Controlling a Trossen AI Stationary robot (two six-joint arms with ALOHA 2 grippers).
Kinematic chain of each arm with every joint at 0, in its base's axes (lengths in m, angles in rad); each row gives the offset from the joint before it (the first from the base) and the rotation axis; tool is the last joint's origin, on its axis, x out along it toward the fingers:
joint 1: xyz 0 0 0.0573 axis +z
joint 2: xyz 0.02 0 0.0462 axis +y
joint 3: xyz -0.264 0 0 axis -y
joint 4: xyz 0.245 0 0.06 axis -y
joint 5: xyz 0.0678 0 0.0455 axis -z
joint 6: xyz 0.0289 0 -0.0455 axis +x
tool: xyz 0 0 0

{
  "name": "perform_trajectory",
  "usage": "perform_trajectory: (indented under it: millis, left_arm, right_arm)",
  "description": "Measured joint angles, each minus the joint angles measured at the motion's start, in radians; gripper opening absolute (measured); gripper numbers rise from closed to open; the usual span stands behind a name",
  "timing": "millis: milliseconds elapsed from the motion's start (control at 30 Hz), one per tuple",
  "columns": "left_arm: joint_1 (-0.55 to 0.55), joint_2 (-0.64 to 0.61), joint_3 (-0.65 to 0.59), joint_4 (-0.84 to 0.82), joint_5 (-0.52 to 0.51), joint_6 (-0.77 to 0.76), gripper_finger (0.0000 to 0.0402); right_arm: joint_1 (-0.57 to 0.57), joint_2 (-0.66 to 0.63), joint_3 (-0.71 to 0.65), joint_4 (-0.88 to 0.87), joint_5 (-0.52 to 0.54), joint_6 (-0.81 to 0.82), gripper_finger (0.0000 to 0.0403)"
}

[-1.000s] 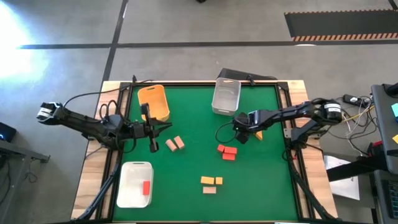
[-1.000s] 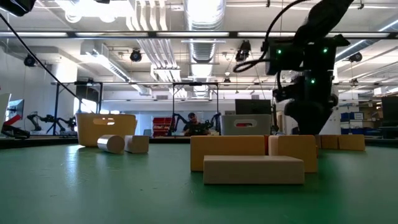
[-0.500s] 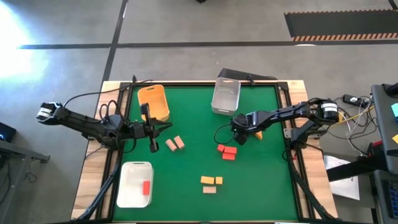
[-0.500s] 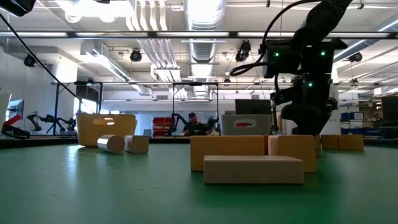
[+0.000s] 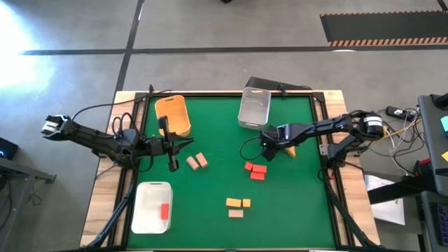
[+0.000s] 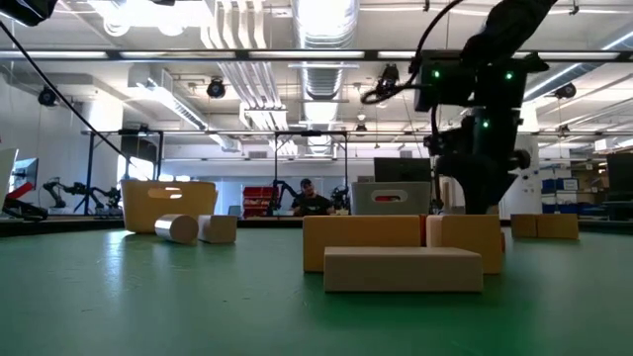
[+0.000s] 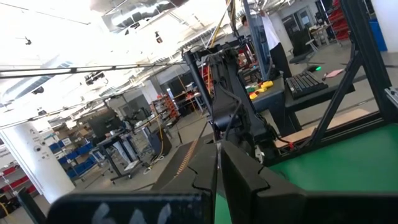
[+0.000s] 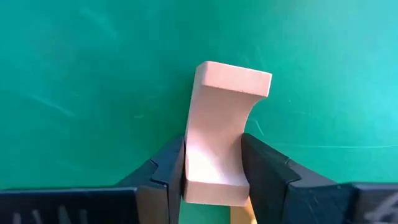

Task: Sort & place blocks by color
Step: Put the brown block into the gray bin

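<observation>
Down at the near edge of the green table (image 5: 210,189), around six o'clock, sits a little cluster: two yellow-orange blocks (image 5: 234,202) side by side with a pale tan block (image 5: 236,213) just below them, and in the low view that tan block (image 6: 404,270) lies right in front. Over at seven o'clock the white bin (image 5: 152,208) already has a red block (image 5: 164,211) inside it. Moving up toward the centre, three red blocks (image 5: 256,170) lie touching each other, and across at nine o'clock from them a pair of tan blocks (image 5: 197,162) sits close together. Now the action: the right gripper (image 5: 270,150) is at about two o'clock from centre, and its wrist view tells it all, both dark fingers (image 8: 267,180) are clamped on a pale curved wooden block (image 8: 219,142) above the green mat. A yellow-orange block (image 5: 290,150) shows just beside that gripper. The left gripper (image 5: 173,146) waits at the nine o'clock side, fingers pressed together with nothing between them. Far back, the orange bin (image 5: 173,115) sits at eleven o'clock and the clear bin (image 5: 255,108) at twelve.
</observation>
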Motion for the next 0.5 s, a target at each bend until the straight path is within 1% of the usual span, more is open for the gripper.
perform_trajectory:
  millis: [167,267,400,500]
  left_arm:
    - [0.000,0.000,0.000,0.000,0.000,0.000,0.0005]
    - [0.000,0.000,0.000,-0.001,0.000,0.000,0.0005]
    - [0.000,0.001,0.000,-0.002,0.000,0.000,0.0005]
    - [0.000,0.001,0.000,-0.002,0.000,0.000,0.0005]
  right_arm:
    - [0.000,-0.062,0.028,-0.037,-0.049,-0.001,0.0118]
    - [0.000,-0.108,0.064,-0.099,-0.068,0.002,0.0119]
    - [0.000,-0.158,0.134,-0.187,-0.065,0.009,0.0121]
    - [-0.003,-0.177,0.198,-0.205,-0.029,0.000,0.0121]
